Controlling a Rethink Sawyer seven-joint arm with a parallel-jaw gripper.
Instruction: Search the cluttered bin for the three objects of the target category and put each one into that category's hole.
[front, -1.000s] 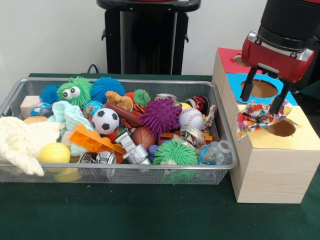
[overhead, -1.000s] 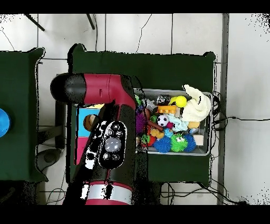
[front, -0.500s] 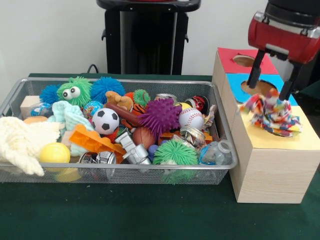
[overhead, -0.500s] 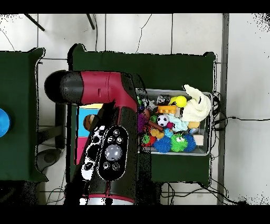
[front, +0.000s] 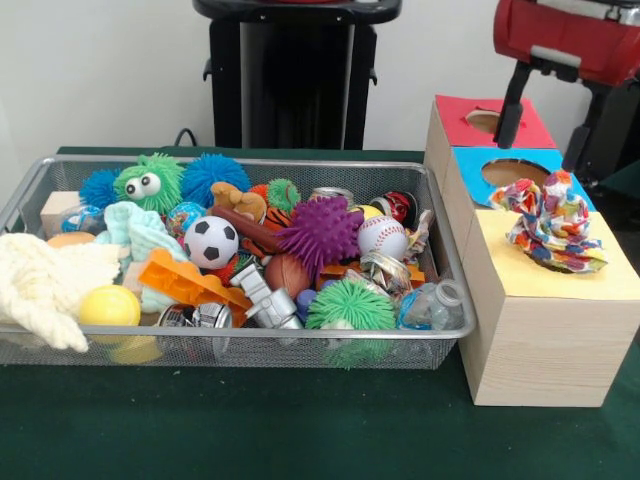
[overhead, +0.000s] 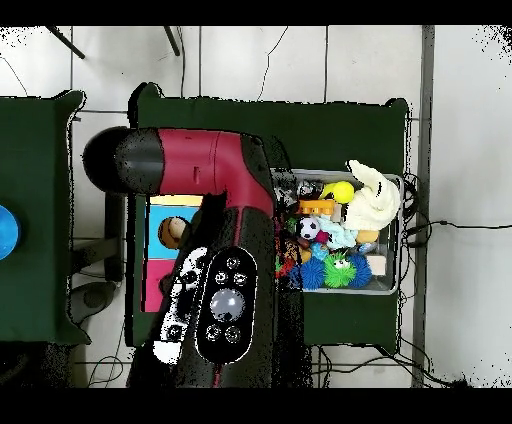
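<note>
While the dark green table (front: 300, 430) sits closest, the silver wire bin (front: 250, 345) full of toys comes next. Beside it is the wooden box (front: 540, 340) with coloured holes. On its yellow top, the crumpled bright cloth (front: 550, 225) sits over the hole, not down inside. Above, the black fingers (front: 512, 105) hang spread apart, holding nothing. I think they should push the cloth straight down, slowly.
</note>
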